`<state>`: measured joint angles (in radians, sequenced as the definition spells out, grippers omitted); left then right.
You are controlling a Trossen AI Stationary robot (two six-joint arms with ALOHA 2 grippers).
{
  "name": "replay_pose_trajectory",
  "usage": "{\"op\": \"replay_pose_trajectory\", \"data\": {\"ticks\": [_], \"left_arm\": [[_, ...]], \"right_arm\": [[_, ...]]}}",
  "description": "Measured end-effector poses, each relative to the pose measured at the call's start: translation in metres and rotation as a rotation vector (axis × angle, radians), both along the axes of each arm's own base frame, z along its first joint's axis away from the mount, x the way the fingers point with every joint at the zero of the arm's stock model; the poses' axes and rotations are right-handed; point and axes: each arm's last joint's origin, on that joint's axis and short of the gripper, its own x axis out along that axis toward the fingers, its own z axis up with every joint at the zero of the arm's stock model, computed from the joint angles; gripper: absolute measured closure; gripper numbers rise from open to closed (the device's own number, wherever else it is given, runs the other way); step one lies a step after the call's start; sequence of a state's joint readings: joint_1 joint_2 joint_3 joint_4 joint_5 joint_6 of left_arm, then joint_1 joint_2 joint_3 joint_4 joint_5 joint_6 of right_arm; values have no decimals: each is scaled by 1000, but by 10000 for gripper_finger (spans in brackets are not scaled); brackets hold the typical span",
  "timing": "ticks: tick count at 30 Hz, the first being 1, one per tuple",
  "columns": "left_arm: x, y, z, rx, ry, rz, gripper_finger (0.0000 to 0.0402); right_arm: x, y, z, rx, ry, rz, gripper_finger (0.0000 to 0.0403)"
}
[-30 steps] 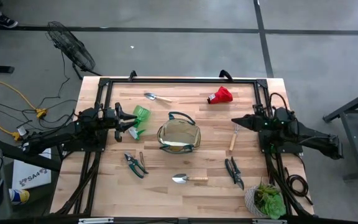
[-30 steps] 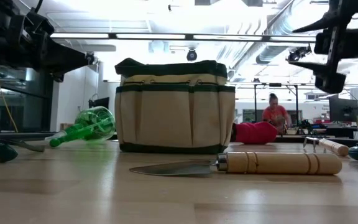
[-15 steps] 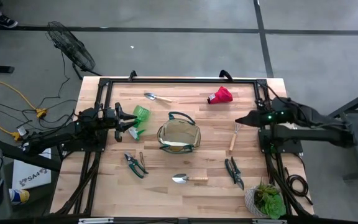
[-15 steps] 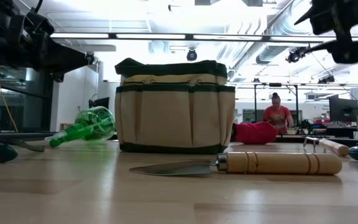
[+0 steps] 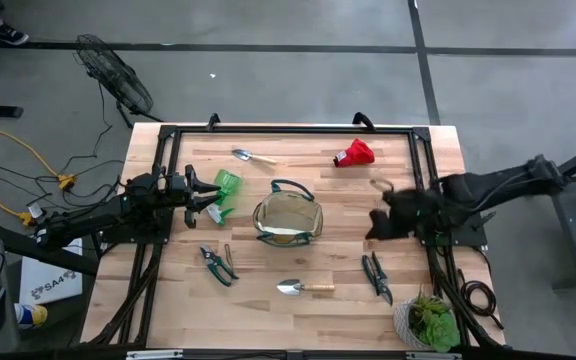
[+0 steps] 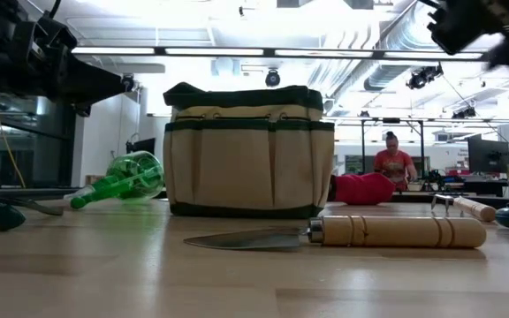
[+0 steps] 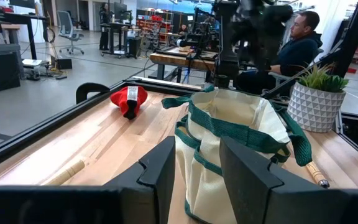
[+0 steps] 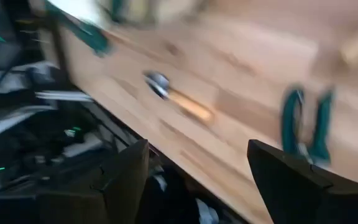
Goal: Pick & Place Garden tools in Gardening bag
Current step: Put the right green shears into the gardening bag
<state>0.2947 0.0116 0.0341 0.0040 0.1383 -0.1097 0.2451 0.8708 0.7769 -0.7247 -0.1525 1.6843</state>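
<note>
High view: since the earlier frames the right gripper (image 5: 380,222) has been swung toward the table's near side and is now seen blurred above the boards, over the spot where a wooden-handled tool lay before; that tool is hidden beneath it. The left gripper (image 5: 211,198) has not been moved and is held beside the bright green piece (image 5: 225,188), its fingers parted with nothing between them. The gardening bag (image 5: 288,217) is seen at the table's middle, mouth up. Counted on the boards: two trowels (image 5: 253,156) (image 5: 305,287), two pairs of pruning shears (image 5: 218,264) (image 5: 376,277), one green piece, one red piece (image 5: 353,153). One potted plant (image 5: 427,320) is seen at the near right corner.

Low view: the bag (image 6: 248,150) is unchanged, with the green piece (image 6: 124,179) to one side, the red piece (image 6: 361,188) behind it and one trowel (image 6: 343,233) in front. The dark right arm has been shifted higher in the upper corner. One person is seen in the room behind.

Left wrist view: the bag (image 7: 235,140) is seen just past two parted fingers (image 7: 158,168); the red piece (image 7: 128,99) lies beyond.

Right wrist view: the fingers (image 8: 124,174) are spread wide and empty; one trowel (image 8: 178,98) and one pair of shears (image 8: 306,124) are shown blurred.
</note>
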Motion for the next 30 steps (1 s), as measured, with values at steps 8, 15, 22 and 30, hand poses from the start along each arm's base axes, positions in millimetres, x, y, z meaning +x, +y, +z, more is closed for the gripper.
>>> {"op": "replay_pose_trajectory", "data": {"ticks": [8,15,22,30], "left_arm": [[0,0,0,0,0,0,278],[0,0,0,0,0,0,278],[0,0,0,0,0,0,278],[0,0,0,0,0,0,278]], "right_arm": [[8,46,-25,101,247,-49,138],[21,75,-47,113,340,-74,138],[32,94,-75,79,453,-61,138],[37,104,-101,15,541,-41,138]]}}
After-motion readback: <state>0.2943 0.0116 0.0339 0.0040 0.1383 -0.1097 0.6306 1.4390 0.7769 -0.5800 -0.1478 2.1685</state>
